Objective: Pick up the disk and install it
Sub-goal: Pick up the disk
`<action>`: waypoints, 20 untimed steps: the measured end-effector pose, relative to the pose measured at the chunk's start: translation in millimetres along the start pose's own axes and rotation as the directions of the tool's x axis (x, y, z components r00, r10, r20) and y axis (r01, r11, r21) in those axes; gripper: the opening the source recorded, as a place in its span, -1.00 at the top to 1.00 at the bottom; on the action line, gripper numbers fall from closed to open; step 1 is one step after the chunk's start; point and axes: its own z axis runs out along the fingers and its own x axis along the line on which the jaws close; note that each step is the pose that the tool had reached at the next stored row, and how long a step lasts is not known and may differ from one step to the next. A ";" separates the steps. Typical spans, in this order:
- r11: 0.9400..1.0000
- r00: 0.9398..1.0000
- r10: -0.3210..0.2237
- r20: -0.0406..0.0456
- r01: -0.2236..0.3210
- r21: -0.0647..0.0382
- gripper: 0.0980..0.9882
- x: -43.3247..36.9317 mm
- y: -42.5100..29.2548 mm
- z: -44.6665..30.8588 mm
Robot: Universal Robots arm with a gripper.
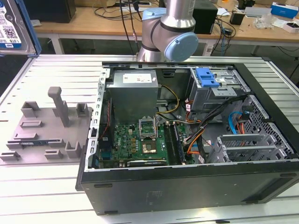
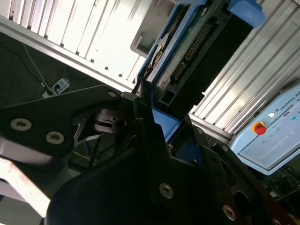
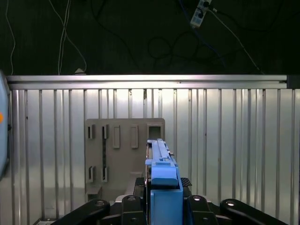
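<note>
The disk [image 1: 13, 25], silver with a white-and-blue label and a blue rail, is raised high at the exterior view's upper left corner, partly cut off by the picture edge. In the first wrist view the disk [image 3: 161, 164] stands edge-on, with its blue rail between my black gripper [image 3: 163, 190] fingers. The second wrist view shows the disk's [image 2: 187, 56] circuit-board side and connector, with the gripper [image 2: 152, 117] shut on its near end. Below it in the first wrist view lies the grey holder fixture [image 3: 117, 154].
An open computer case [image 1: 187, 191] lies on the ribbed metal table [image 1: 56, 74], with a motherboard [image 1: 135, 144], a power supply [image 1: 133, 91] and a drive cage with a blue latch [image 1: 207, 77]. The grey fixture [image 1: 46, 128] sits to its left. The arm [image 1: 168, 32] rises behind the case.
</note>
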 end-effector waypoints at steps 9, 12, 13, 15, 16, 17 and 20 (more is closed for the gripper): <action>1.000 1.000 0.000 0.003 0.000 -0.003 0.40 27.6 -47.1 0.0; 1.000 1.000 0.000 0.004 0.000 -0.003 0.40 37.8 -69.0 0.1; 1.000 1.000 0.000 0.004 0.000 -0.003 0.40 39.6 -72.7 0.2; 1.000 1.000 0.000 0.005 0.000 -0.003 0.40 45.9 -86.5 0.2; 1.000 1.000 0.000 0.005 0.000 -0.003 0.40 48.2 -91.6 0.2; 1.000 1.000 0.000 0.006 0.000 -0.003 0.40 49.9 -95.4 0.2; 1.000 1.000 0.000 0.007 0.000 -0.003 0.40 56.3 -107.9 0.3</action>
